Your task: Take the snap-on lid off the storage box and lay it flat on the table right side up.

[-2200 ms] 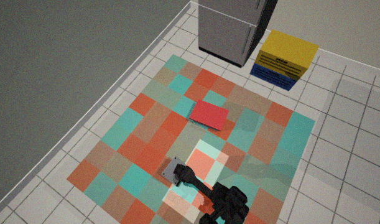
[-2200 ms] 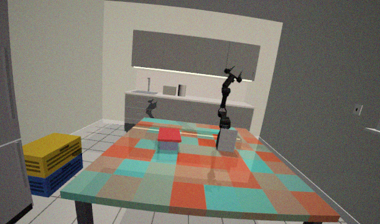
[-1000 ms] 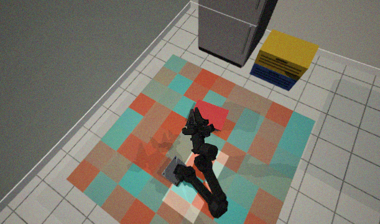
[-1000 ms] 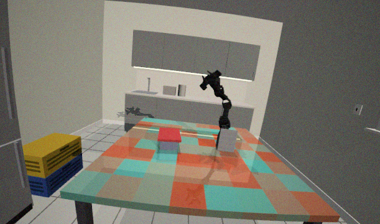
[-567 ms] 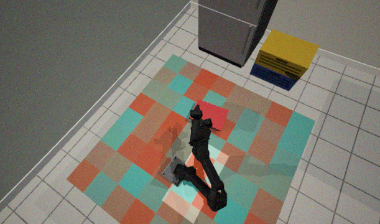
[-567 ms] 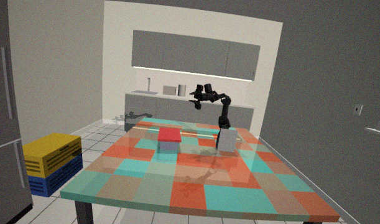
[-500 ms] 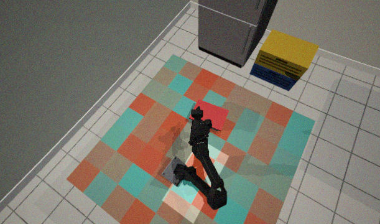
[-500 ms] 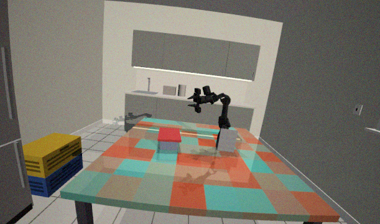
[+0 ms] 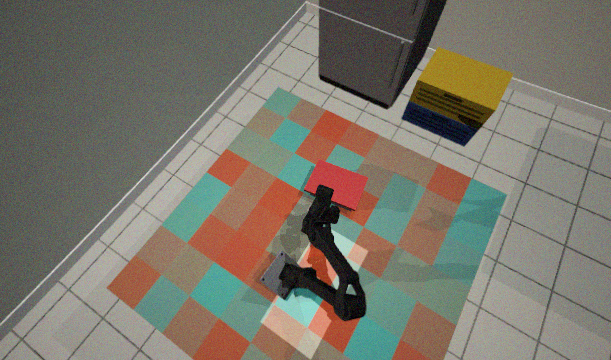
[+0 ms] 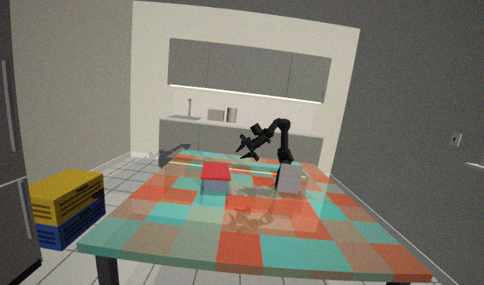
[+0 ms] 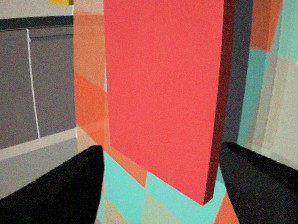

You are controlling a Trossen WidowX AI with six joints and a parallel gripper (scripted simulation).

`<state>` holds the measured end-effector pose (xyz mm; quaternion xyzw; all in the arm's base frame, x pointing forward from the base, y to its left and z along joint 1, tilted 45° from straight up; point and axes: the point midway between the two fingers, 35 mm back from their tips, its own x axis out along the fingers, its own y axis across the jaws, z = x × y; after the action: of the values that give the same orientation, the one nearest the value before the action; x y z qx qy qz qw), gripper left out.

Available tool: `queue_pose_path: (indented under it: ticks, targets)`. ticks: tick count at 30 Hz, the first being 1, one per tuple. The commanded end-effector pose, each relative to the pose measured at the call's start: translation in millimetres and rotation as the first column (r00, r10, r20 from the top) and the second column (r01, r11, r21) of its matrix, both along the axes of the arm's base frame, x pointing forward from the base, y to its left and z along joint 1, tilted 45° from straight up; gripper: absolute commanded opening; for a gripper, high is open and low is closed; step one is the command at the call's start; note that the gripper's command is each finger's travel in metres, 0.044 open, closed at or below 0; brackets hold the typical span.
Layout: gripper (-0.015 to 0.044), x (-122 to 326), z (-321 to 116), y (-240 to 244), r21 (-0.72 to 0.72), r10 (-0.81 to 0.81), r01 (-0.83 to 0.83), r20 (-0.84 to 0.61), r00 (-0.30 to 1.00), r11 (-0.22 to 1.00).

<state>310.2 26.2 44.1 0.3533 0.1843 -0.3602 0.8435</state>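
Exterior view: the jaws [image 9: 325, 190] [image 10: 238, 153] are hovering half open and empty, above and to the robot-base side of the red lid [image 9: 340, 182] [image 10: 215, 170] [image 11: 162, 90]; it is sitting on the storage box [image 10: 215, 186] [image 11: 239, 75], its long axis running between the fingertips in the wrist view.

White cabinets' grey doors [image 10: 230, 67] line the far wall [image 10: 245, 32]; yellow and blue crates [image 9: 465, 80] [image 10: 67, 198] stand left on pale floor tiles [image 9: 535, 170] [image 10: 123, 178].
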Motion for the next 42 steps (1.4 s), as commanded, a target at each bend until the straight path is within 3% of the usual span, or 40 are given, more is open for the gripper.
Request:
queue_pose_path:
  ticks: [1, 10, 42]
  targets:
    - [0.0235, 0, 0, -1, -0.001, -0.007, 0.007, 0.002, 1.0, 1.0]
    - [0.0235, -10, -48, -48, -0.005, -0.018, 0.019, 0.006, 1.0, 1.0]
    - [0.0235, 19, -70, -69, -0.004, -0.02, 0.02, 0.006, 1.0, 1.0]
